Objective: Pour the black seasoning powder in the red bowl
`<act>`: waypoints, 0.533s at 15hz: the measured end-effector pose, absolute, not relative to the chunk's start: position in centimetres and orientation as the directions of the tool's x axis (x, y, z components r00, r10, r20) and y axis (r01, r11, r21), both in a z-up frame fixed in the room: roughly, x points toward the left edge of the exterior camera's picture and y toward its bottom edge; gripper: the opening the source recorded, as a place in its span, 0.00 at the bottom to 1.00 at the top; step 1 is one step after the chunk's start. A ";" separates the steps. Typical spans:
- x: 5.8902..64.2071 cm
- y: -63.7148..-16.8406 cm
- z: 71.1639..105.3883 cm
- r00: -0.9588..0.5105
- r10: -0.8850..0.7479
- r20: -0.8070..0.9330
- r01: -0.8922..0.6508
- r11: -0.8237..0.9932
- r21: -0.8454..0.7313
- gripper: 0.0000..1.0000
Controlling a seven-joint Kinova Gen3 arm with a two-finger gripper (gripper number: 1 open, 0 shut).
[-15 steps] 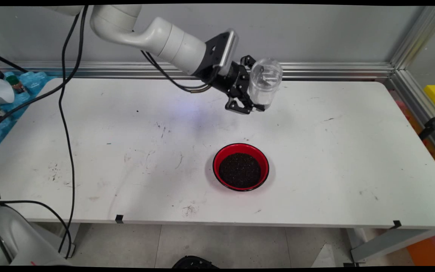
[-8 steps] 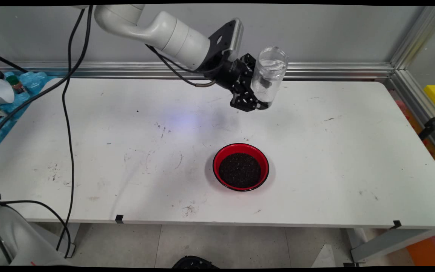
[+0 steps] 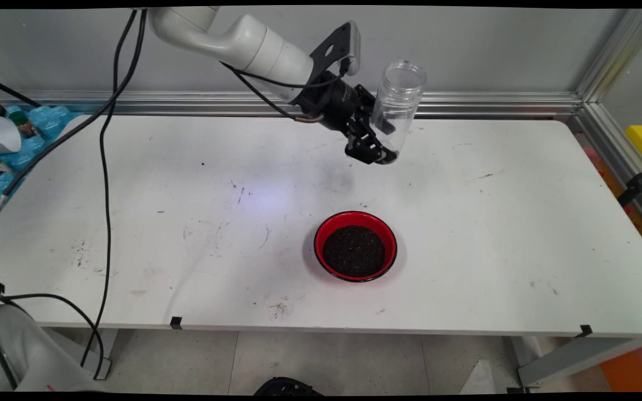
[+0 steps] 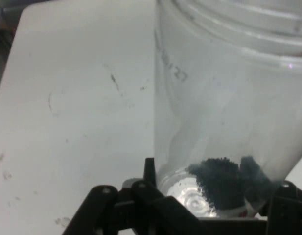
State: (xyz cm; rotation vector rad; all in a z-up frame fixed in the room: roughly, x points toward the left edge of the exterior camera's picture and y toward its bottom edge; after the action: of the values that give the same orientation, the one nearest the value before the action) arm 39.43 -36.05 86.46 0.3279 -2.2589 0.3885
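A: Where is the gripper (image 3: pixel 379 146)?
B: Raised above the far half of the white desk (image 3: pixel 521 234), near the back wall. The arm reaches in from the upper left with black cables (image 3: pixel 103 184) hanging from it.

A: Is it carrying anything?
B: Yes. Its fingers are clamped on a clear plastic jar (image 3: pixel 396 106), gripping the lower part of it. The jar is off the desk, nearly upright and leaning a little, with its open, threaded mouth at the top.

A: What does the hand view show?
B: The jar (image 4: pixel 229 107) fills most of the right side, with the gripper (image 4: pixel 204 205) and its black linkage at the bottom edge. A small heap of dark grains (image 4: pixel 224 178) sits low inside the jar, against its base; the rest of the jar looks see-through.

A: What else is on the desk?
B: A red bowl (image 3: pixel 355 245) with a dark rim, filled with dark, grainy stuff. It stands nearer the camera than the jar, roughly below it in the main view and well apart from the gripper. The desk top around it carries scuffs and a few dark specks.
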 end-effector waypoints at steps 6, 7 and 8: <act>39.6 -36.1 85.2 -0.618 -0.221 0.755 -0.419 0.905 -0.078 0.00; 39.6 -36.1 85.1 -0.614 -0.230 0.755 -0.424 0.903 -0.070 0.00; 39.7 -36.2 84.8 -0.610 -0.243 0.754 -0.430 0.901 -0.058 0.00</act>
State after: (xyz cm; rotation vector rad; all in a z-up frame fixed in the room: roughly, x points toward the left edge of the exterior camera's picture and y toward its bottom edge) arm 39.71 -36.15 84.81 0.4785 -2.2518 0.2972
